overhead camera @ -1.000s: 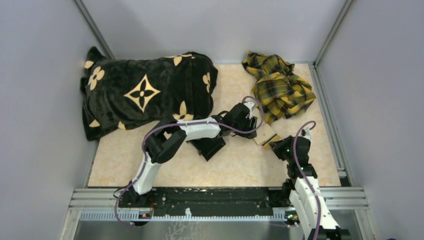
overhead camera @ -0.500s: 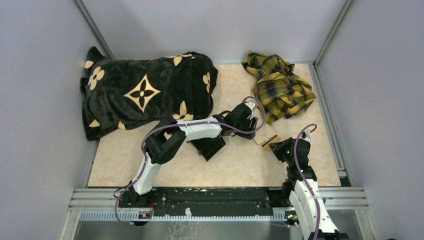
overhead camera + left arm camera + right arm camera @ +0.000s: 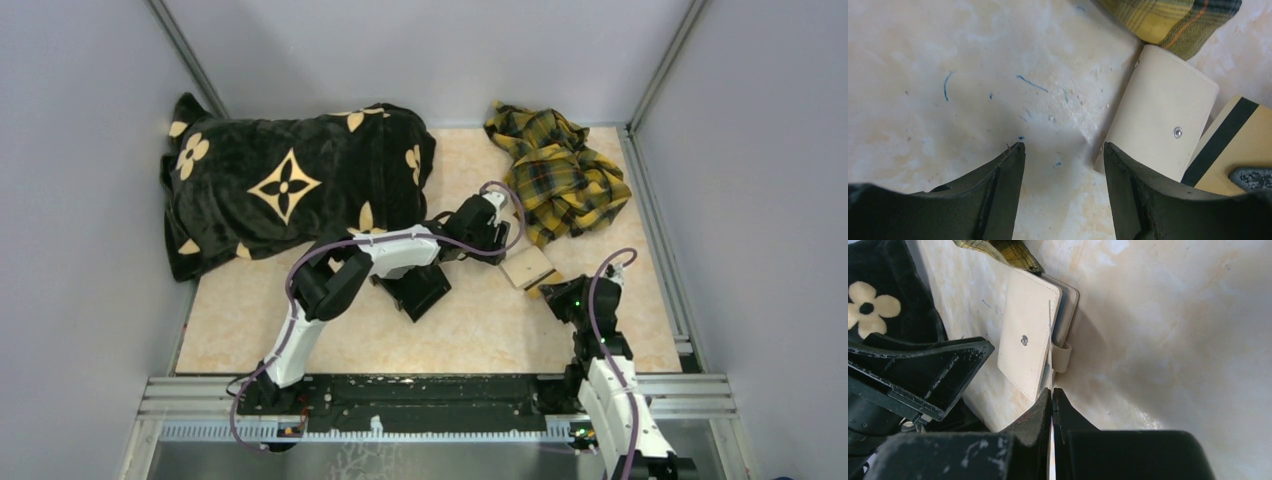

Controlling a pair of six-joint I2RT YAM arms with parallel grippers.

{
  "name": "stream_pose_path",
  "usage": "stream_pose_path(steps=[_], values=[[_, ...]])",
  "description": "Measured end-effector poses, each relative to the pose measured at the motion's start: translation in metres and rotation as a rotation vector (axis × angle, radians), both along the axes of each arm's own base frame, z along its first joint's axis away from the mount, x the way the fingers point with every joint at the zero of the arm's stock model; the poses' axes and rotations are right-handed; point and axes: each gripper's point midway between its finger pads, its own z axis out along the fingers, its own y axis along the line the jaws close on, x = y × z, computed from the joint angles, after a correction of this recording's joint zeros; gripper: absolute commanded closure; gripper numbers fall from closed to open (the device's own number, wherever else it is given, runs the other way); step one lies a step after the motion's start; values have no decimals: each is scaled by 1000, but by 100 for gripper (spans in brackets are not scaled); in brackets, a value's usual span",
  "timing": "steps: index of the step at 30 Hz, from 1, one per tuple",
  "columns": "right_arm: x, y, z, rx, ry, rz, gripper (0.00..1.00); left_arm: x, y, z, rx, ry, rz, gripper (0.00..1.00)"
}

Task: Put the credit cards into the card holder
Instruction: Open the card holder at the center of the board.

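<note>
The tan card holder [image 3: 527, 268] lies closed on the marble table, its snap [image 3: 1177, 132] facing up and its tab [image 3: 1062, 357] on the side edge. My right gripper [image 3: 1053, 392] is shut on a credit card [image 3: 1233, 150], beige with a black stripe, and holds it edge-on against the holder's [image 3: 1028, 345] open side. In the top view the right gripper [image 3: 553, 292] sits just below-right of the holder. My left gripper [image 3: 1063, 147] is open over bare table with nothing between its fingers. The holder [image 3: 1163, 125] is just to its right.
A black tray [image 3: 418, 290] lies under the left arm, left of the holder. A black flower-patterned blanket [image 3: 290, 185] fills the back left. A yellow plaid cloth [image 3: 557, 175] lies just behind the holder. Grey walls close in both sides.
My left gripper has moved level to the back and slightly left, off the card holder, and opened slightly wider. The right gripper has stayed shut on the card at the holder's edge.
</note>
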Motion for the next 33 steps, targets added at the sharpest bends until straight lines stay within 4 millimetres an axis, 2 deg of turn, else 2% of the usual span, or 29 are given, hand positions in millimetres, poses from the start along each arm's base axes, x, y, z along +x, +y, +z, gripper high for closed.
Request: stream_pose_path(steps=[9, 12, 25, 33], values=[[3, 0, -4, 26, -3, -12, 100, 33, -10, 0, -25, -43, 9, 36], [5, 1, -2, 32, -13, -12, 100, 34, -13, -1, -35, -44, -4, 37], [8, 3, 3, 62, -55, -15, 100, 18, -28, -2, -108, -18, -113, 39], [12, 3, 7, 65, -78, -15, 100, -1, -37, -3, -140, -10, -164, 41]])
